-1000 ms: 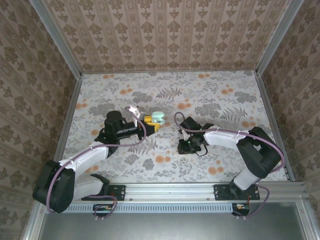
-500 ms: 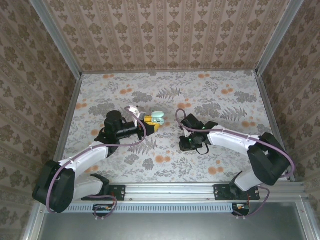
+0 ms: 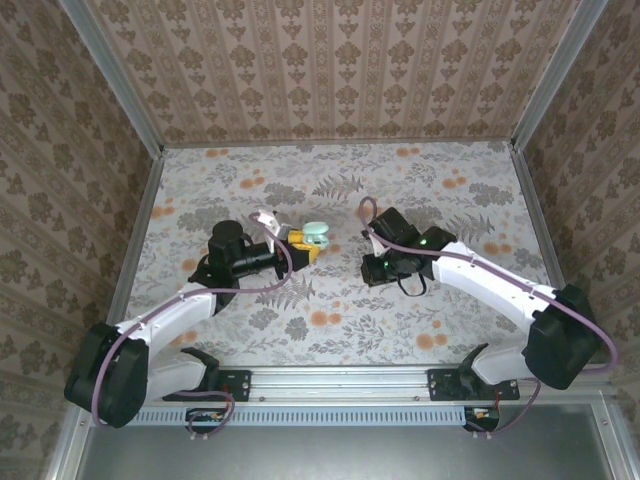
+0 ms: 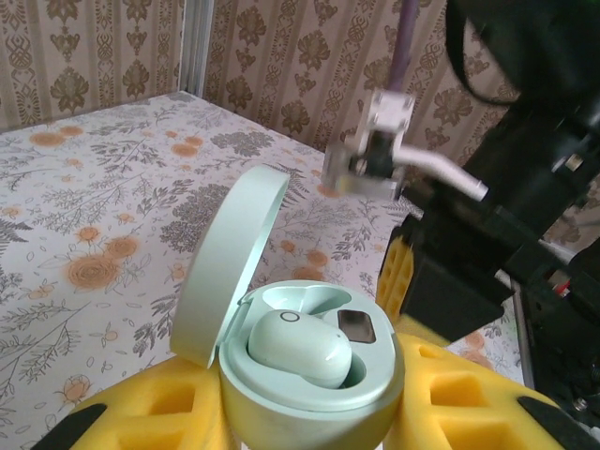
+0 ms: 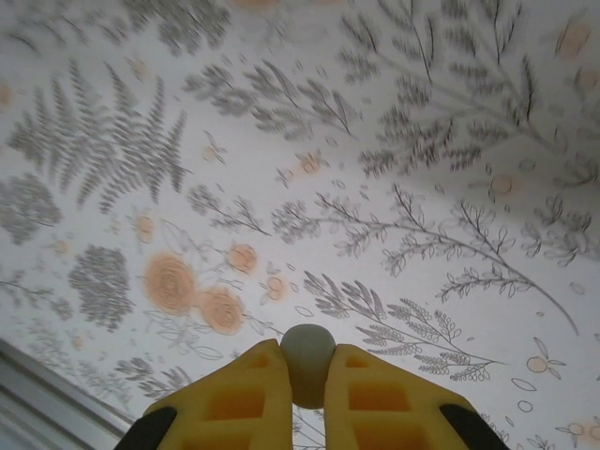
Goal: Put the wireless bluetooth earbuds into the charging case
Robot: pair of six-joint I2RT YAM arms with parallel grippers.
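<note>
My left gripper (image 4: 314, 417) is shut on the mint-green charging case (image 4: 309, 398), which sits upright between its yellow fingers (image 4: 178, 412) with the lid (image 4: 230, 253) hinged open. One earbud (image 4: 300, 345) lies seated in the case's near socket; the far socket (image 4: 314, 298) shows empty. From above, the case (image 3: 317, 234) is left of centre at the left gripper (image 3: 303, 243). My right gripper (image 5: 307, 375) is shut on a second pale green earbud (image 5: 307, 356), held above the floral table. In the top view the right gripper (image 3: 376, 268) hangs right of the case, apart from it.
The floral tabletop (image 3: 330, 190) is fenced by patterned walls with metal rails (image 3: 135, 240). The right arm's black wrist and cable (image 4: 487, 244) loom close behind the case in the left wrist view.
My right gripper closed on the earbud and rose from the table, shifting toward the far side. The left gripper and the case have stayed still.
</note>
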